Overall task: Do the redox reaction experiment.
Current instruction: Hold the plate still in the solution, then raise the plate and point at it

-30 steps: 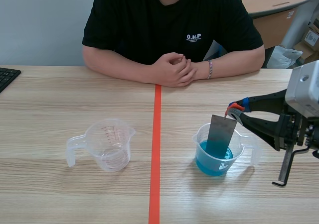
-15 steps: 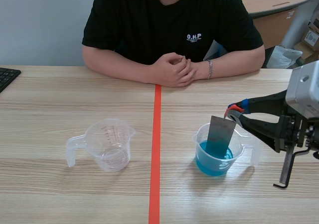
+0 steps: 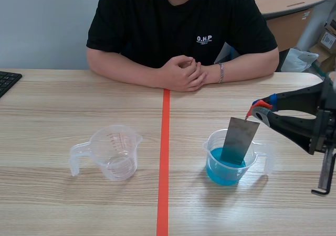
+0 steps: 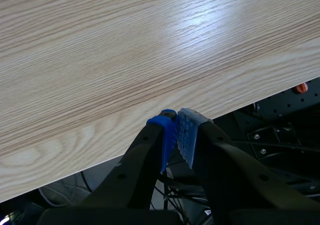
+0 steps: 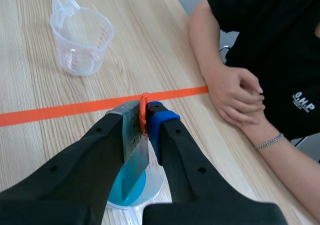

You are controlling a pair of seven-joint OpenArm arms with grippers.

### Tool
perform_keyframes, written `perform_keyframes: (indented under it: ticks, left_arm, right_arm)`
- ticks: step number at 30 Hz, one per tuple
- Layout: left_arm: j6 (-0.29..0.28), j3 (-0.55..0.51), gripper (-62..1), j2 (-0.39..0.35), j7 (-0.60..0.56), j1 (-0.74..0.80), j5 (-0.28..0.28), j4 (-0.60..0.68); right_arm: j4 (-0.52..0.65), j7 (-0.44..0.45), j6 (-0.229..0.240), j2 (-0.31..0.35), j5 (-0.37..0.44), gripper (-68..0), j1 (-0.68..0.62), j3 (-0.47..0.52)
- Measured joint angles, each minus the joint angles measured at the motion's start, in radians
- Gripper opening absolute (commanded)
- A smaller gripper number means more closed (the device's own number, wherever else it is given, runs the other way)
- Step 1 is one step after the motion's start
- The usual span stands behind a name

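Note:
A grey metal sheet [image 3: 239,140] hangs tilted, its lower end inside a clear measuring cup [image 3: 230,165] of blue liquid right of the tape line. My right gripper [image 3: 256,112] is shut on a red clip that holds the sheet by the middle of its top edge. From the right wrist, the sheet [image 5: 134,137] runs down from between the fingers into the blue cup [image 5: 131,189]. An empty clear measuring cup [image 3: 111,152] stands left of the line; it shows ahead of the right gripper [image 5: 144,114] as the empty cup [image 5: 80,40]. My left gripper [image 4: 176,128] is shut on nothing over the table's edge.
A person sits across the table with clasped hands [image 3: 184,72] resting on its far side. A black keyboard corner [image 3: 6,81] lies at the far left. The orange tape line [image 3: 164,157] runs down the table's middle.
My right gripper has moved right and slightly up with the sheet, drawing it higher out of the blue liquid and tilting it more.

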Motion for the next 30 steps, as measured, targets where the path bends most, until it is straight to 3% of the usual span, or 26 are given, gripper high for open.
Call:
perform_keyframes:
  ticks: [14,30]
  left_arm:
    - [-0.001,0.0,-56.9,0.0,0.0,-0.001,0.0,0.0]
    - [-0.001,0.0,-56.9,0.0,0.0,-0.001,0.0,0.0]
  right_arm:
    - [0.164,0.0,0.021,0.006,0.035,-66.0,-0.114,0.186]
    - [0.286,-0.047,0.021,0.006,0.119,-66.0,-0.146,0.257]
